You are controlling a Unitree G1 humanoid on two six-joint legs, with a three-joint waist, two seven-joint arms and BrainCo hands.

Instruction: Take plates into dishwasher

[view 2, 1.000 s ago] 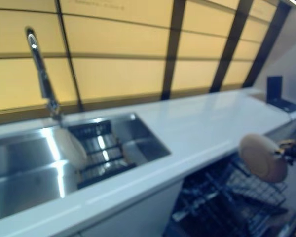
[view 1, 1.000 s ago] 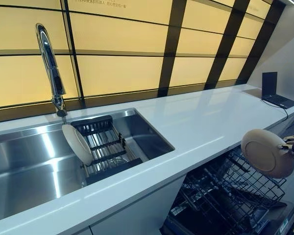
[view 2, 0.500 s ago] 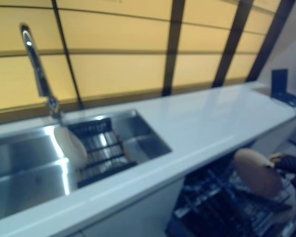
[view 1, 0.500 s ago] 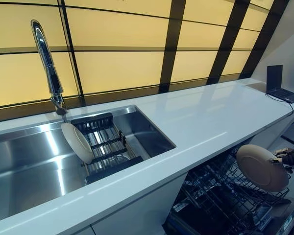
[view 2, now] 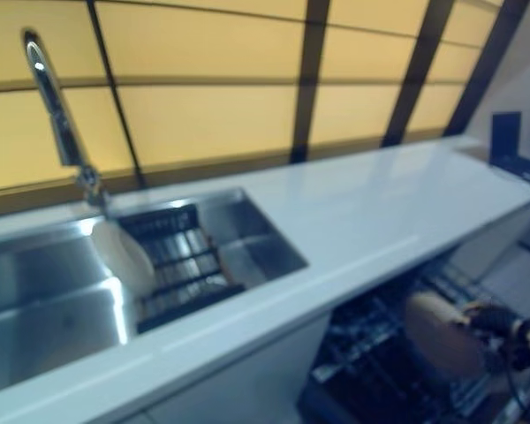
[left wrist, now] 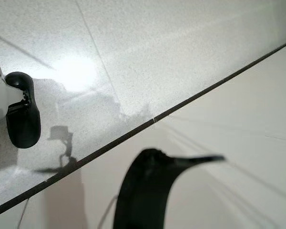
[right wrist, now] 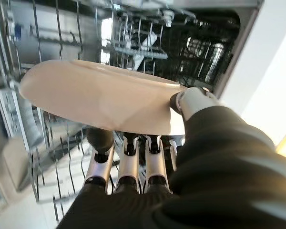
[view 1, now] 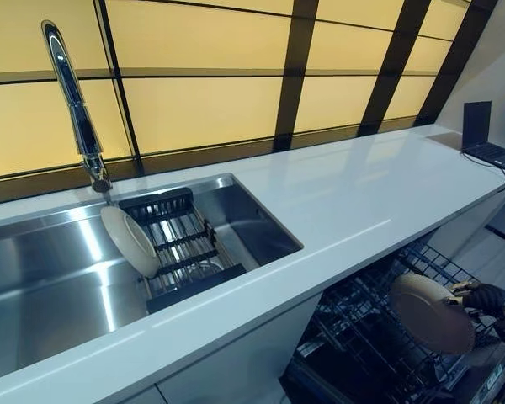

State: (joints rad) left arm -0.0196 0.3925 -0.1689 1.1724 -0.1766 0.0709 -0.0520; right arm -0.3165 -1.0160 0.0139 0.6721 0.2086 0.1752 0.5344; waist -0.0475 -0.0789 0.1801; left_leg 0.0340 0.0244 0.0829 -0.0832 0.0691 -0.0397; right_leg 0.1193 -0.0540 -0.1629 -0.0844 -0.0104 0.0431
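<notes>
The right hand (view 1: 491,299) has its fingers (right wrist: 128,164) and thumb clamped on a beige plate (view 1: 431,312), tilted just above the open dishwasher rack (view 1: 379,337) at the near right. A second plate (view 1: 130,241) leans in the sink (view 1: 42,290) rack, far left.

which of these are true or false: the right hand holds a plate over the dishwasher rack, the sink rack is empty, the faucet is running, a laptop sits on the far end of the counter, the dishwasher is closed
1. The right hand holds a plate over the dishwasher rack. True.
2. The sink rack is empty. False: a second plate stands on edge in it.
3. The faucet is running. False: no water shows coming from it.
4. A laptop sits on the far end of the counter. True.
5. The dishwasher is closed. False: it is open, with its wire rack pulled out below the counter.
</notes>
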